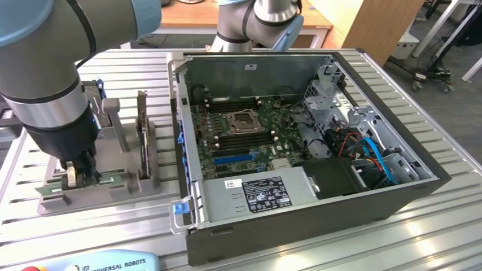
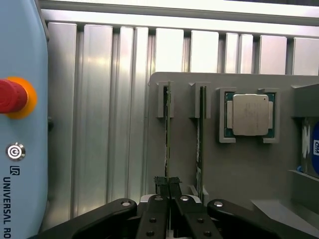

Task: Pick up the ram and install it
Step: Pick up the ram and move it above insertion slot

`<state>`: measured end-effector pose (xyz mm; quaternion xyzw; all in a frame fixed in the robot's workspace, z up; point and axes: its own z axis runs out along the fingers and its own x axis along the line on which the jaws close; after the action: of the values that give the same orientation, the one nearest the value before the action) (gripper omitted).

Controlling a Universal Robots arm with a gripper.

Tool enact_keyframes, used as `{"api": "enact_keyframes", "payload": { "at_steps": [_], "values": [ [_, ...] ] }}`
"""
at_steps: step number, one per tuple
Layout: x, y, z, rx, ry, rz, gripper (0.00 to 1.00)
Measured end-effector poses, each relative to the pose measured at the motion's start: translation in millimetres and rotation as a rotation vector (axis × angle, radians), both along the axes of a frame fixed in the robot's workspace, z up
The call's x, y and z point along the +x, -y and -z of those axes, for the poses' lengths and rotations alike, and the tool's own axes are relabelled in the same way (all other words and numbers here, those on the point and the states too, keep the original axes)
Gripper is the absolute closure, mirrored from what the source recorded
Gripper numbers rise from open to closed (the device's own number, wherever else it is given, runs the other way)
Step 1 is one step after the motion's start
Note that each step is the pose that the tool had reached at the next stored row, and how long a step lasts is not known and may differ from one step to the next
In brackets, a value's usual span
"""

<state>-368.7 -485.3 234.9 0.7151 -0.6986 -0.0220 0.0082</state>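
Note:
One ram stands on edge in a slot of a grey holder [image 2: 234, 164], and another is held just above its slot. The ram [image 2: 167, 134] farther from the CPU chip is a thin green stick, and my gripper [image 2: 168, 186] is shut on its top edge, with its black fingertips [image 2: 160, 185] pressed to either side. Beside it the second ram [image 2: 202, 129] stands free in its slot. In the exterior view my gripper [image 1: 79, 176] reaches straight down and holds the ram [image 1: 107, 179] just above its slot in the holder [image 1: 113, 195], at the exterior view's left of the open computer case [image 1: 407, 186].
A square silver CPU chip [image 2: 248, 115] lies in a holder pocket, with a blue-labelled drive [image 2: 314, 149] past it. The motherboard [image 1: 233, 149] lies open inside the case, its CPU socket [image 1: 245, 121] in the middle. A teach pendant [image 1: 98, 262] with a red stop button [image 2: 10, 95] lies close by on the slatted table [image 1: 452, 231].

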Motion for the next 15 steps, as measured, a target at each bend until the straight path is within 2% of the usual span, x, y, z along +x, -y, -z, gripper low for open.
{"api": "enact_keyframes", "payload": {
  "at_steps": [9, 15],
  "values": [
    [0.0, 0.0, -15.2, 0.0000, 0.0000, 0.000, 0.88],
    [0.0, 0.0, -28.7, 0.0000, -0.0001, 0.000, 0.88]
  ]
}}
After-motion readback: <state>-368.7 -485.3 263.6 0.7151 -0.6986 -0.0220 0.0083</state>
